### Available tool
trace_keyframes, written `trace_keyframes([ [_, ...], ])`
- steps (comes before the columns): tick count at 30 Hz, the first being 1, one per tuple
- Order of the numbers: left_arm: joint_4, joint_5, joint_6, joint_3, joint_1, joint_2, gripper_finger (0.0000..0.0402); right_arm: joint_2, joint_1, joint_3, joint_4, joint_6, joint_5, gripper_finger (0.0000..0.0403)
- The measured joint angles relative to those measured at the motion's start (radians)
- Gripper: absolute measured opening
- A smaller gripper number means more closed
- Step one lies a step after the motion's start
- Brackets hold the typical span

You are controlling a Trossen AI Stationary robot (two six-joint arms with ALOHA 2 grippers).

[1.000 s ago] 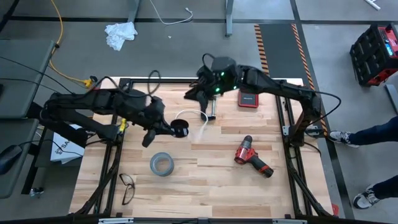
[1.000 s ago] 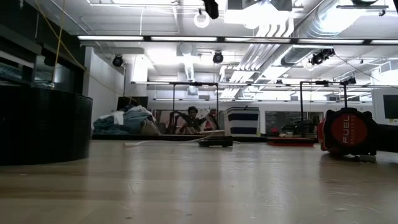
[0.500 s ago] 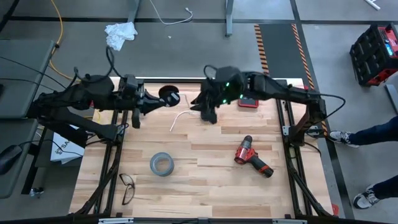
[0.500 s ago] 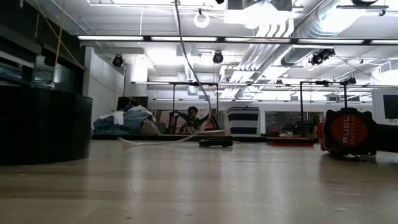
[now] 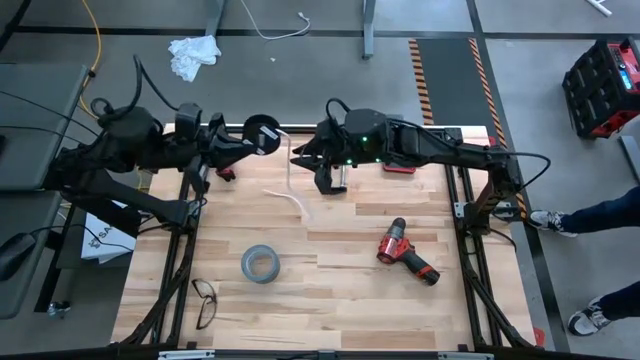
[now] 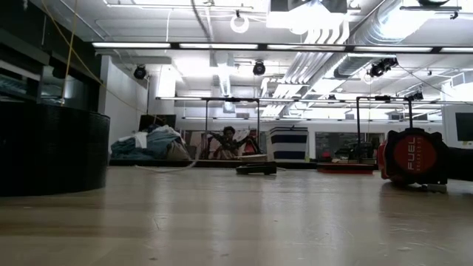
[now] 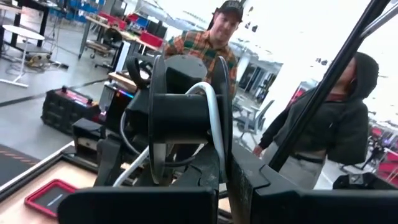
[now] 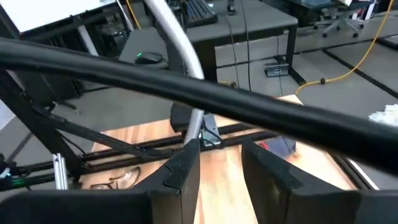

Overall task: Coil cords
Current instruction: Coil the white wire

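Observation:
My left gripper (image 5: pixel 246 138) is raised near the table's far edge, left of centre, and is shut on the small black spool (image 5: pixel 262 129). The white cord (image 5: pixel 289 170) drops from the spool to the table, where its tail (image 5: pixel 298 204) lies in a bend. In the left wrist view a single strand of cord (image 7: pixel 212 121) lies over the spool's hub. My right gripper (image 5: pixel 328 178) hovers open just right of the hanging cord. In the right wrist view the cord (image 8: pixel 186 68) runs down past the tip of one finger (image 8: pixel 183 165). My left gripper pinches the rim of one spool flange (image 7: pixel 225 163) between its two fingers, coming in about level from the table's left. The spool stands out ahead of the fingertips, lifted well clear of the table, with the cord hanging slack from it. My right gripper: the cord passes close to one fingertip, and I cannot tell whether they touch.
A grey tape roll (image 5: pixel 259 263), a red drill (image 5: pixel 405 252) and a pair of glasses (image 5: pixel 204 300) lie on the near half of the table. A flat red case (image 5: pixel 397 160) sits at the far edge. Two people stand beyond the table (image 7: pixel 224 37).
My left gripper has risen from mid-table toward the far left edge and tipped up from pointing down to about level, carrying the spool. The cord has been drawn up after it, and its tail has slid on the table. My right gripper has rolled and shifted slightly left.

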Motion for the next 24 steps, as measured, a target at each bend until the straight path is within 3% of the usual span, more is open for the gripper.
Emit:
trace_keyframes([
  [24,0.148,-0.02,0.021,0.0,0.0,-0.002,0.0001,0.032,-0.002,0.0,0.204,0.146,-0.048,0.0112],
])
